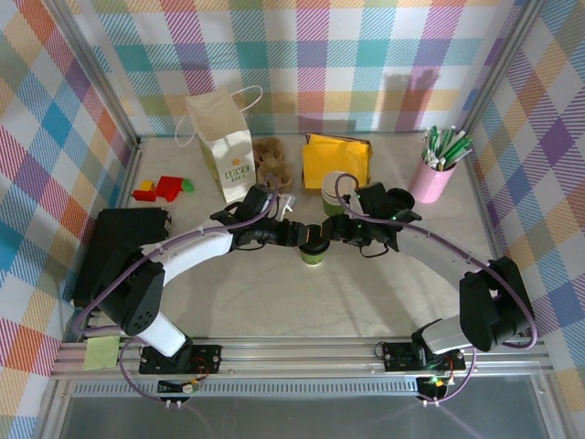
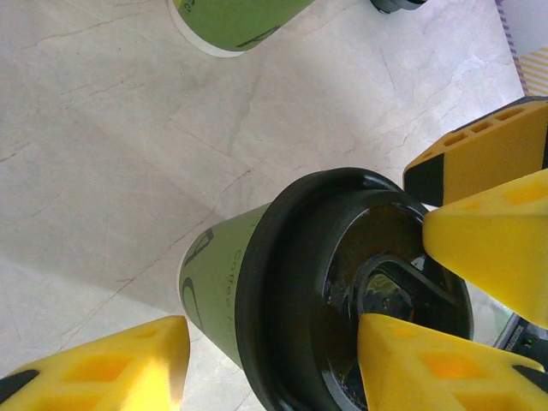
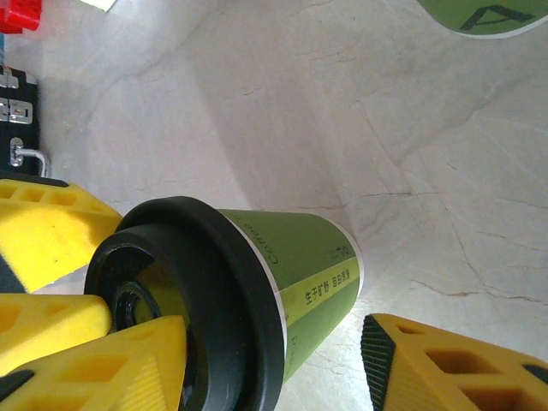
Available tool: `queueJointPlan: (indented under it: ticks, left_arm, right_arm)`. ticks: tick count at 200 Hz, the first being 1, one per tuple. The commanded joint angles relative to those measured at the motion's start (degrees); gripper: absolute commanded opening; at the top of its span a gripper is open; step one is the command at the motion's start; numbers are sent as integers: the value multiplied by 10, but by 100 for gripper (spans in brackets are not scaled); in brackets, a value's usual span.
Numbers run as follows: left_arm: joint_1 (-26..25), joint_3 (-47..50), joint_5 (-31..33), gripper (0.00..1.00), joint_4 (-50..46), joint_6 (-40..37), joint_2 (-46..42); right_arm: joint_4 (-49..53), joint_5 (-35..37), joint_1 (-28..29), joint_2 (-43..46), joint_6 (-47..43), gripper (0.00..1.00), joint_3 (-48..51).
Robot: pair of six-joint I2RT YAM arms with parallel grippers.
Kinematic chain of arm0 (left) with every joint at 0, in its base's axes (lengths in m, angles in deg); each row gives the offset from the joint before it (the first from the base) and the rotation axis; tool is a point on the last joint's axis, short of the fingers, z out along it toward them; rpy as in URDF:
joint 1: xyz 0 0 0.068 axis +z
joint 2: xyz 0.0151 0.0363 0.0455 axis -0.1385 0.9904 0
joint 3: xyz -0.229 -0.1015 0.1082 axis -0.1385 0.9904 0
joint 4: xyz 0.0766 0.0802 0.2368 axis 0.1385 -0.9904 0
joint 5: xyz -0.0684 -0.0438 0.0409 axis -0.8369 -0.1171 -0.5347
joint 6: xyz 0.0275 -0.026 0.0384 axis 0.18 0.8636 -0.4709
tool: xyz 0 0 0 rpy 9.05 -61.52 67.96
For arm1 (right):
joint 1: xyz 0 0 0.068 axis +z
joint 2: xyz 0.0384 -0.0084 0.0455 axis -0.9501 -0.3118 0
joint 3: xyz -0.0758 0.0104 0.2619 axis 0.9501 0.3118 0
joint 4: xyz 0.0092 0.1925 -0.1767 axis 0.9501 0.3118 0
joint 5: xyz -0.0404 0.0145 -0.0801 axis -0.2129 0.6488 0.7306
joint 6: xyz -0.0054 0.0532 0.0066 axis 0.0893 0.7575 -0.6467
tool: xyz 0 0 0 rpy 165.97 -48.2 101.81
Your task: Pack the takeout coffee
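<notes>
The takeout coffee (image 1: 315,250) stands upright mid-table, a green paper cup under a round black lid (image 2: 291,282). Both grippers meet over it. My left gripper (image 2: 274,342) is open: one yellow finger (image 2: 428,364) hangs over the lid's top, the other (image 2: 111,368) is off the cup's side. My right gripper (image 3: 274,334) is open too, with one finger (image 3: 111,364) over the lid and the black-padded one (image 3: 445,368) apart from the cup wall (image 3: 317,274). From above, the left gripper (image 1: 304,238) and right gripper (image 1: 333,232) flank the cup.
A white paper bag (image 1: 224,151) stands at the back, with a brown cup carrier (image 1: 271,160) and yellow sheets (image 1: 336,157) beside it. A stack of lidless cups (image 1: 336,190) stands just behind the grippers. The pink cup of sticks (image 1: 434,174) is back right; coloured blocks (image 1: 160,189) back left.
</notes>
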Motion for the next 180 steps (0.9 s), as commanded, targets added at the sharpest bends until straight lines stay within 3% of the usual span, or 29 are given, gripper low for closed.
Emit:
queueJointPlan:
  ticks: [1, 101, 180]
  left_arm:
    - [-4, -14, 15, 54, -64, -5, -10]
    - [-5, -29, -3, 60, -75, -2, -36]
    - [-6, -10, 8, 56, -64, -4, -6]
  right_arm:
    - [40, 13, 4, -6, -16, 58, -22]
    - [41, -12, 9, 6, -16, 59, -26]
    - [58, 16, 14, -12, -27, 59, -19]
